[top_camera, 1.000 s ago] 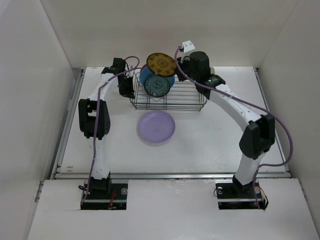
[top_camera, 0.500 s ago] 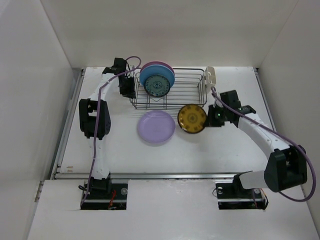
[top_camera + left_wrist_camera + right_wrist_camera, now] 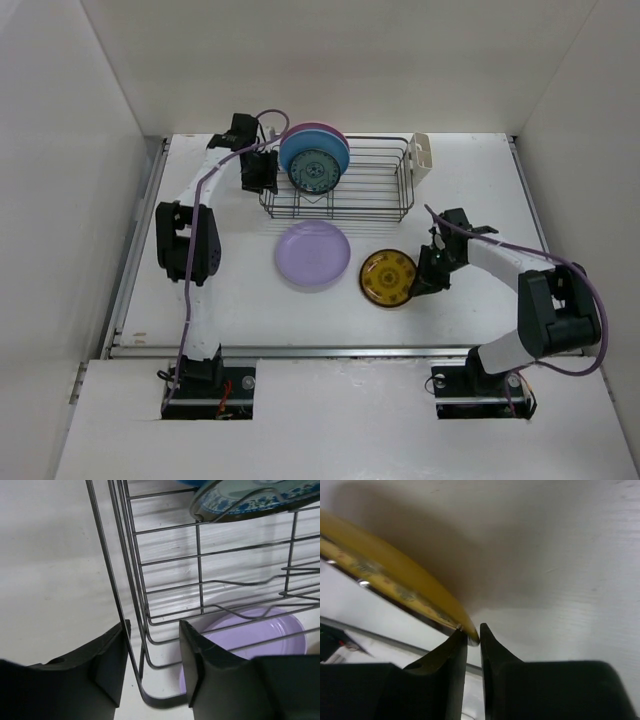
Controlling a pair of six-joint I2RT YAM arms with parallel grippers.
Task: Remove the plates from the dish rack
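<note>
Right claw [image 3: 473, 632] tips narrow round rim of golden-yellow plate [image 3: 388, 279], low on tabletop [image 3: 240, 290] near lavender plate [image 3: 313, 254]. Can't tell if gripping tbh. Imo lay it flat, open wide, back off without dragging. Left claw [image 3: 152, 645] open, straddling dish rack [image 3: 372, 178] end wire.

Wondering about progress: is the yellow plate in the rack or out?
Out. The yellow plate is in front of the dish rack, beside the lavender plate, rim in the right gripper.

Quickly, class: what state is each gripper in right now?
Left gripper: open, astride the dish rack edge wire.
Right gripper: slightly open at the rim of the golden-yellow plate.
</note>
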